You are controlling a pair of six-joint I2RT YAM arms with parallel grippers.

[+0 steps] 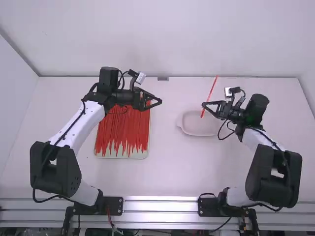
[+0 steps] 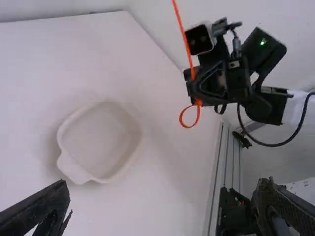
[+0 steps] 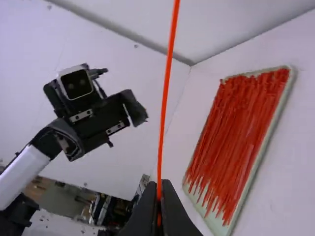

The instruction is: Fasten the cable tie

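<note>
**High view.** The right gripper [image 1: 205, 108] holds the cable tie [image 1: 209, 96] over the far rim of the dish [image 1: 189, 129]. The tie's long axis slants up from the dish toward the back wall, free end highest. The left gripper [image 1: 153, 102] hangs to the left of the dish over a tray [image 1: 120, 156] of red ties [image 1: 123, 128]. Its fingers are spread and hold nothing. The tabletop [image 1: 172, 172] is white and is enclosed by plain white walls.

**Left wrist view.** The tie is thin, orange-red and straight, with a small closed loop at its lower end, in the air well to the right of the dish. The left fingers [image 2: 39, 211] stand wide apart.

**Right wrist view.** The right fingers [image 3: 145, 211] are pressed together on the tie's lower end. The strap runs straight up from them.
</note>
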